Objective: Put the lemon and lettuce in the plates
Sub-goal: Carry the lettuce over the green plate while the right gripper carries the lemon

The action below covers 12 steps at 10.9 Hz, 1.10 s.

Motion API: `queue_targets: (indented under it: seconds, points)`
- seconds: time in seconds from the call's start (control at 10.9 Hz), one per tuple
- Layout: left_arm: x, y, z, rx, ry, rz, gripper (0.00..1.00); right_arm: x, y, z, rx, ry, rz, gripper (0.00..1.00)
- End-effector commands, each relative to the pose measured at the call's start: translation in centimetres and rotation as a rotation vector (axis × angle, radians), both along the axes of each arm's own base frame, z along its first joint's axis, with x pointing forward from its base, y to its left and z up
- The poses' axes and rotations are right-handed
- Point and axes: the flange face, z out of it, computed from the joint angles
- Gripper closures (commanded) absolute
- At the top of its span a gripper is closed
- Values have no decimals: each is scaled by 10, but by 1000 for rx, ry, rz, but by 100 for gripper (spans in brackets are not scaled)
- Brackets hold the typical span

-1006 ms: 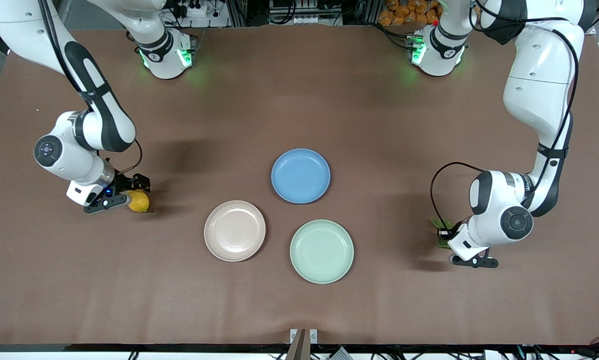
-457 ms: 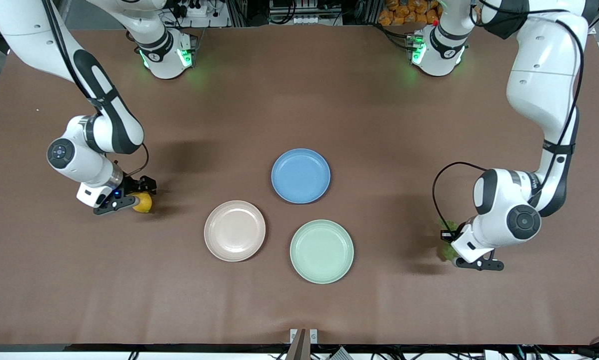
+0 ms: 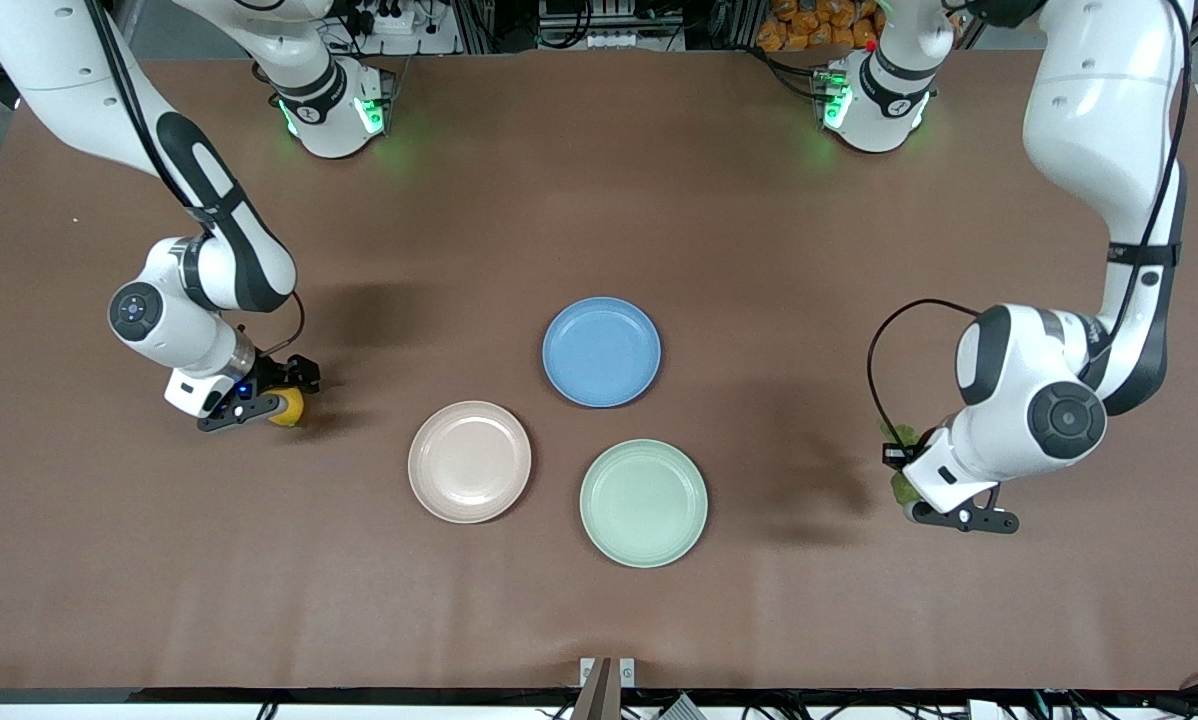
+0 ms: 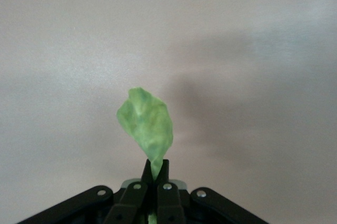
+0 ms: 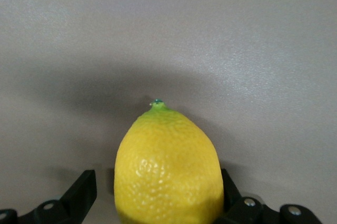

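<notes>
Brown table [image 3: 599, 190], matte, seen from above; robot bases along its upper edge, with green lights at each base.

Landmark: blue plate [image 3: 601, 351], near the table's middle, with nothing on it.

Item 1. Pale beige-pink plate [image 3: 469, 461]: nearer to the front camera than the blue plate, toward the right arm's end of the table. Nothing lies in it.

Item 2. Pale mint green plate [image 3: 643, 502]: nearer to the front camera than the blue plate, just beside the beige-pink plate, not touching it. Nothing lies in it.

Item 3. Lemon [image 5: 167, 167]: yellow, tiny green tip pointing away from the wrist. Between the two open fingers of the right gripper [image 3: 271, 398], well apart from the blue plate, toward the right arm's end of the table. Whether it touches the table cannot be told.

Item 4. Lettuce [image 4: 146, 125]: wrinkly green leaf, pinched at its narrow end by the left gripper [image 4: 156, 174], whose fingers are closed tight on it; the leaf hangs free above the table. Well apart from the blue plate, toward the left arm's end of the table; in the front view only a small green edge shows beside the wrist.
</notes>
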Motion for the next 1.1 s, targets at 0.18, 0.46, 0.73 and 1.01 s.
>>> queue_targets:
  seconds: [0.18, 0.46, 0.73, 1.01]
  points:
    - [-23, -52, 66, 20, -30, -39, 100, 0, 5, -6, -21, -9, 55, 14]
    - [-39, -93, 79, 4, -7, -62, 100, 0, 5, -8, -21, -7, 56, 35]
    - [-52, -132, 88, -30, -4, -66, 100, 5, 4, -4, -24, -7, 58, 49]
    - [-49, -167, 97, -64, -37, -114, 100, 14, 1, 15, -26, 0, 44, 52]
